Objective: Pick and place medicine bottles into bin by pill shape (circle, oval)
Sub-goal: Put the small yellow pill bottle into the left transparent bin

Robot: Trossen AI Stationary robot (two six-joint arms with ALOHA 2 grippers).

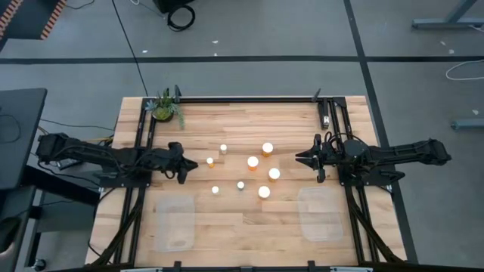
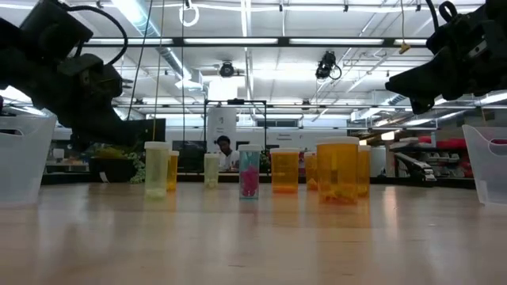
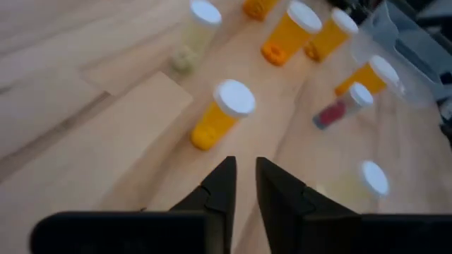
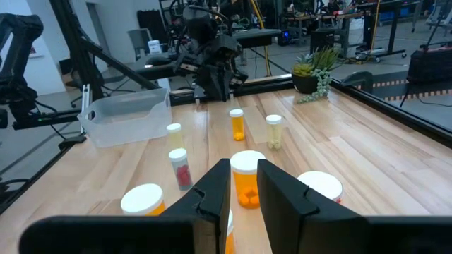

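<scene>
L gripper (image 1: 184, 170) hangs over the table's left half, jaws parted by only a thin slit, nothing between them. Nearest task item: the small orange bottle (image 1: 210, 161), white cap, standing upright just off the fingertips toward table centre. In the L wrist view that same bottle (image 3: 221, 116) sits straight ahead of the fingers (image 3: 220, 189), apart, not touching. Long axis vertical, so it looks like a side-on pinch across the body, and the slit prob needs to widen first.

R gripper (image 1: 305, 158) waits over the right half, jaws near-shut too, empty. It faces the big orange bottle (image 4: 246, 179) dead ahead in its wrist view, close but clear of the pads.

Rest of the bottles (image 1: 253, 162) cluster mid-table between the arms, all upright, none tipped. Left bin (image 1: 175, 221) and right bin (image 1: 321, 214) sit near the front edge; no bottles visible in them, so sorting seems at its start. Potted plant (image 1: 165, 108) at the back left, out of the way.

Call: L arm is nearer the small orange one, reach goes inward.
</scene>
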